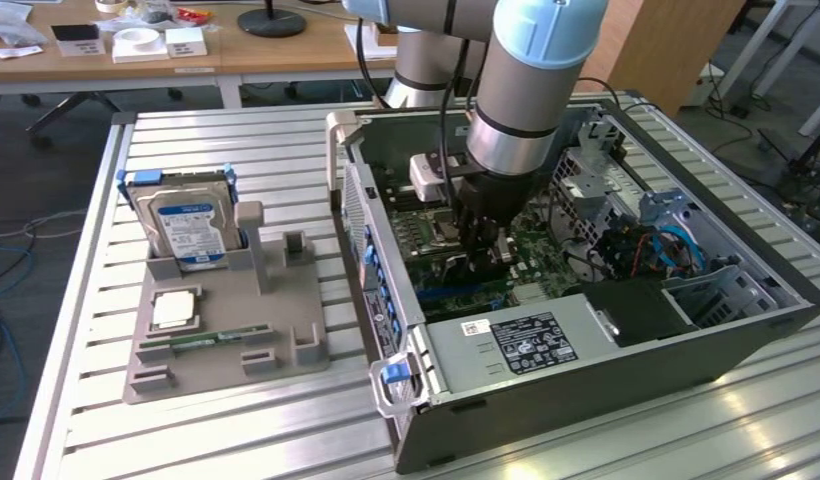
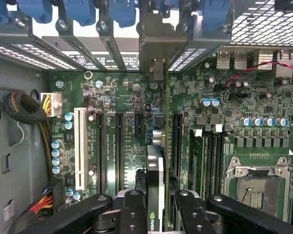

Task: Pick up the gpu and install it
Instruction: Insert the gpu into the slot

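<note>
The gpu (image 2: 155, 168) stands on edge in the wrist view, a thin dark card with a small green logo near my fingers (image 2: 133, 207). My gripper (image 2: 155, 197) is shut on it from both sides. Its silvery end bracket (image 2: 154, 46) reaches the case's rear slot openings, between the blue latches. The card runs in line with the long black slots on the green motherboard (image 2: 127, 97). I cannot tell whether it is seated in a slot. In the exterior view my gripper (image 1: 484, 262) reaches down into the open computer case (image 1: 584, 370).
On the exterior view's left a grey holder (image 1: 223, 345) carries a silver hard drive (image 1: 190, 225), a processor chip (image 1: 174, 308) and a green memory stick (image 1: 203, 340). Inside the case lie the processor socket (image 2: 256, 187), a cable bundle (image 2: 24, 109) and the power supply (image 1: 524, 340).
</note>
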